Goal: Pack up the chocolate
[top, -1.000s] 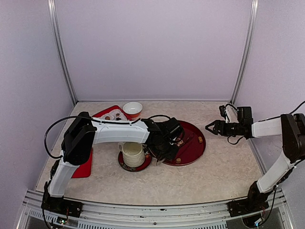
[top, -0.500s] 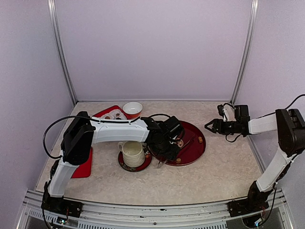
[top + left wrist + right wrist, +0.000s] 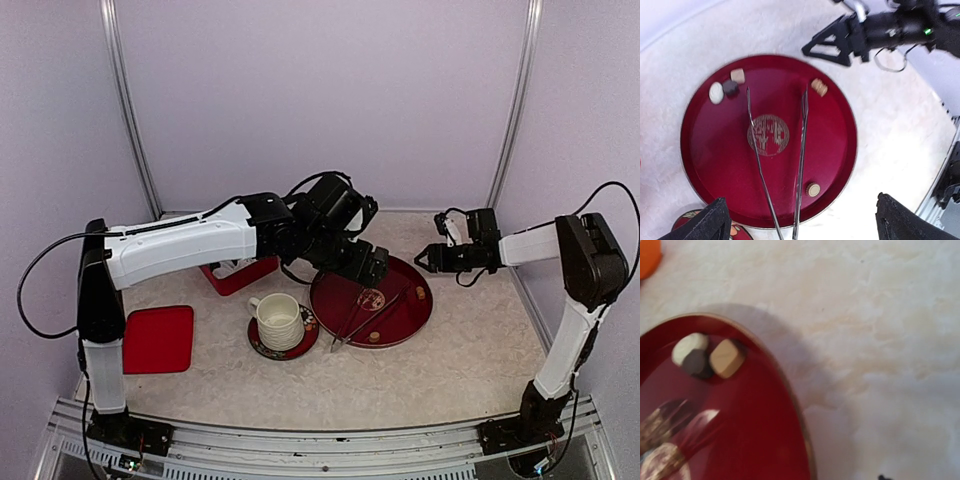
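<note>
Lying on one plate (image 3: 715, 150): five chocolates (image 3: 730, 87), one tongs (image 3: 801, 150).

I'm looking into a small booth closed in on three sides. The back wall (image 3: 320, 100) is a plain, pale lilac-white panel. The left wall (image 3: 55, 150) and the right wall (image 3: 590, 100) match it, smooth and unmarked. A slim metal post stands in each rear corner, the left post (image 3: 125, 110) and the right post (image 3: 512, 110), both catching a dull shine. The worktop (image 3: 440, 370) is a beige, marbled sheet with cloudy cream veining, and it runs up to the foot of the walls. A silvery aluminium rail (image 3: 320, 440) lies along its near edge. The light is soft and even, leaving only faint shadows on the worktop.
</note>
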